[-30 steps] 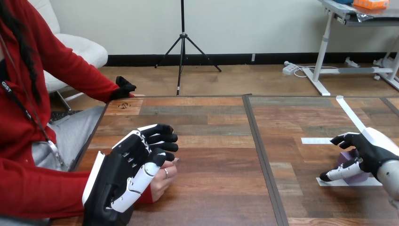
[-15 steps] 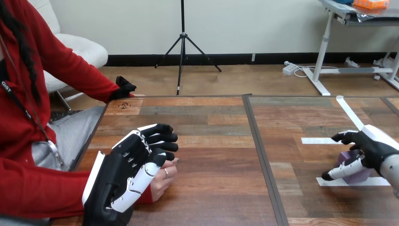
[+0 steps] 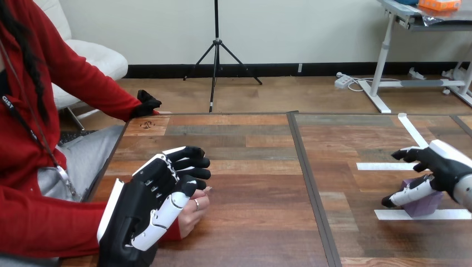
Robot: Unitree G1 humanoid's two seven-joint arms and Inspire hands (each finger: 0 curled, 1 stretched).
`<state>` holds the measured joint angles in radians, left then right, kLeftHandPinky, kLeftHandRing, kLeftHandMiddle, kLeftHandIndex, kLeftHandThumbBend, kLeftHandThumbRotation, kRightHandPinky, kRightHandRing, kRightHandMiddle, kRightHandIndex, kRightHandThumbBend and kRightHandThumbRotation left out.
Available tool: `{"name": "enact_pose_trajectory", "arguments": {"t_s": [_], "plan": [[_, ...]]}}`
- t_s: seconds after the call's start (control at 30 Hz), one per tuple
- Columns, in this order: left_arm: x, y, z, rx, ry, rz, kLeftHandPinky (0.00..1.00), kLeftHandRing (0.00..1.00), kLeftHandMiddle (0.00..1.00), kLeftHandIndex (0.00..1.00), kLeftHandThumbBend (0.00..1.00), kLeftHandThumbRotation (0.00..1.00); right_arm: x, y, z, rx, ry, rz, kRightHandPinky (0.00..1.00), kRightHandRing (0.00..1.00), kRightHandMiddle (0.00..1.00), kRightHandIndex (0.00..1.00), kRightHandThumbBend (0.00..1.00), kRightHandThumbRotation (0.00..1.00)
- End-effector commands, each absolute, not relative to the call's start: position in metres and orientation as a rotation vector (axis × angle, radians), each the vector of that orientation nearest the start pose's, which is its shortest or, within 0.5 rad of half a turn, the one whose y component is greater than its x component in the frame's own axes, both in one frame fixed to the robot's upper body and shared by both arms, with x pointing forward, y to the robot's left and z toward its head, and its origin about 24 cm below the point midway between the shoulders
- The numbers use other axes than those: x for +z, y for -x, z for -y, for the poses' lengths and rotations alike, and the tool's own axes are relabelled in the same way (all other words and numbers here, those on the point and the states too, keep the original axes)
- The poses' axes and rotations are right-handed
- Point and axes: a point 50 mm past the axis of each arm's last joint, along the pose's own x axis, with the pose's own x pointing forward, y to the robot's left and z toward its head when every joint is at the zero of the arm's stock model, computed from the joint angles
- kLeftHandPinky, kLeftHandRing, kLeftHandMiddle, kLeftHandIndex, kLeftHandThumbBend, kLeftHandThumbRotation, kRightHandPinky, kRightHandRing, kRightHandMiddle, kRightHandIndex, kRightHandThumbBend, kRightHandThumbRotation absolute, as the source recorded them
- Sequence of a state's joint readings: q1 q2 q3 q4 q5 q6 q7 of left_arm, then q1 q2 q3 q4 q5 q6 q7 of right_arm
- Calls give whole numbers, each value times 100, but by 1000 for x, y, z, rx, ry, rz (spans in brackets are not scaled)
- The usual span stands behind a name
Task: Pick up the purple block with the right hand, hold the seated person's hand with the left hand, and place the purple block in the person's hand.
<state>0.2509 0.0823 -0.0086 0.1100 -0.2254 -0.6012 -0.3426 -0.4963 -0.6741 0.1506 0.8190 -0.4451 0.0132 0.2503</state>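
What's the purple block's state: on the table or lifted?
On the table: the purple block rests flat beside a white tape strip, with the right hand over it, open.

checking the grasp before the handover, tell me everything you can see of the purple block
The purple block is a small, matte, boxy solid in pale purple. It sits flat on the wooden table at the view's right, its base against a strip of white tape. The right hand reaches over it from the right and hides its upper part; whether the hand grips it cannot be told.
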Motion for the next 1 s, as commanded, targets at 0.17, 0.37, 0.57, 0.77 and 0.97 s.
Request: {"name": "enact_pose_trajectory", "arguments": {"t_s": [0.17,0.37,0.57,0.77,0.97], "plan": [[43,-201,-169,-220,47,371,60,65,67,67,63,55,95,-330,322,54,1108,-422,79,90,93,89,84,2],[42,-201,-169,-223,58,368,59,64,67,67,63,54,102,-330,324,57,1132,-423,78,90,93,89,84,4],[42,-201,-169,-220,53,366,59,64,67,67,64,54,108,-330,325,68,1156,-421,79,91,93,89,84,5],[42,-200,-169,-218,46,366,59,64,67,67,64,55,113,-331,327,79,1174,-435,78,91,93,89,85,7],[42,-200,-169,-214,48,367,60,64,67,67,64,55,117,-331,329,106,1180,-445,78,91,93,90,86,6]]}}
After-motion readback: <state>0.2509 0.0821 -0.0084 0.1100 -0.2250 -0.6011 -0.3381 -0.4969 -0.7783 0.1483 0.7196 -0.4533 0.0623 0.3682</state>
